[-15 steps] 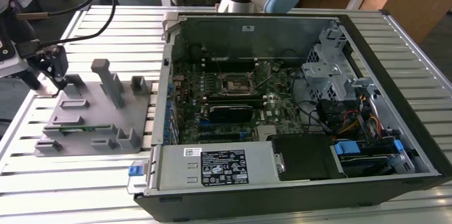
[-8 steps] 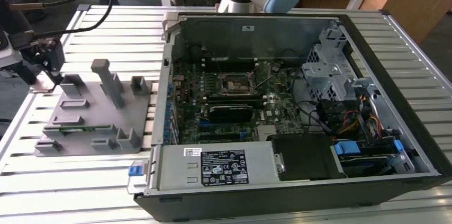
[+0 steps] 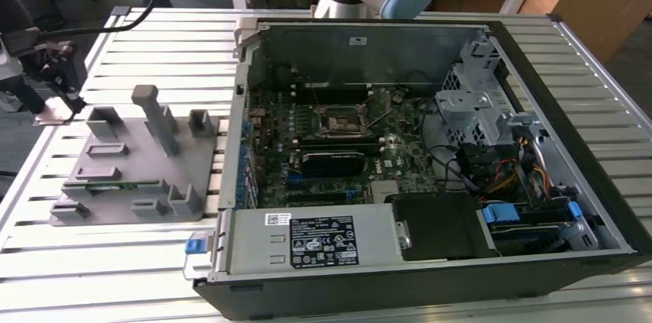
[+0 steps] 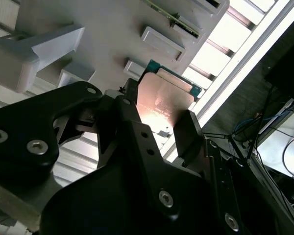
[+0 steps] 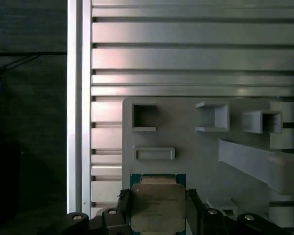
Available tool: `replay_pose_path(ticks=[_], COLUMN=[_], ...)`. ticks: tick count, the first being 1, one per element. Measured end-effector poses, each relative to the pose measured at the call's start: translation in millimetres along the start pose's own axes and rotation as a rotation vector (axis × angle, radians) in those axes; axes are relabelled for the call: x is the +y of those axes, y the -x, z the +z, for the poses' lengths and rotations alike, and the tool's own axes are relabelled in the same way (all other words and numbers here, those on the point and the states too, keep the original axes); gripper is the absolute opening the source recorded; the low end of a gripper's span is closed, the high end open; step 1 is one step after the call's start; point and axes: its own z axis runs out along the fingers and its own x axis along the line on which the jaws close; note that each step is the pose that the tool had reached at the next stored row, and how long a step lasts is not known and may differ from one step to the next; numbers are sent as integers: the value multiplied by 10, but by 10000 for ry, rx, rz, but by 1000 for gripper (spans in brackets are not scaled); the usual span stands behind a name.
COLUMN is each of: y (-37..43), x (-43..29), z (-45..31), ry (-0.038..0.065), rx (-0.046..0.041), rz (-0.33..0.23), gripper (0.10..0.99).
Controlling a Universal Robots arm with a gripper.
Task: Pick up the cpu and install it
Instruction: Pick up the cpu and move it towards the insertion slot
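The cpu (image 5: pixel 157 205) is a flat square chip with a silvery metal top and a green rim. It sits between the two black fingers (image 5: pixel 124 205) of my gripper (image 5: pixel 158 201), which is shut on its opposite edges. In the second wrist view the cpu (image 4: pixel 167 95) shows its shiny face, held above the grey parts fixture (image 4: pixel 108 34). In the exterior view my gripper (image 3: pixel 56 101) hangs at the exterior view's left, beside the fixture (image 3: pixel 143 163), with the pale cpu (image 3: pixel 51 117) at its tip. The motherboard's black socket frame (image 3: pixel 340 119) lies open inside the computer case.
The open computer case (image 3: pixel 408 155) stands at the exterior view's right of the fixture, with tall metal walls, cables and a drive cage (image 3: pixel 474 94). The fixture has raised posts (image 3: pixel 153 113) and an empty square pocket (image 5: pixel 144 117). A green memory stick (image 3: pixel 112 183) lies in it.
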Motion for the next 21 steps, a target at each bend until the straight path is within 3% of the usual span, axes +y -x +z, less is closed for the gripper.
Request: replay_pose_path(ticks=[21], y=[2], x=[64], z=[-553], ry=[-52], rx=[-4], rz=[0], gripper=[537])
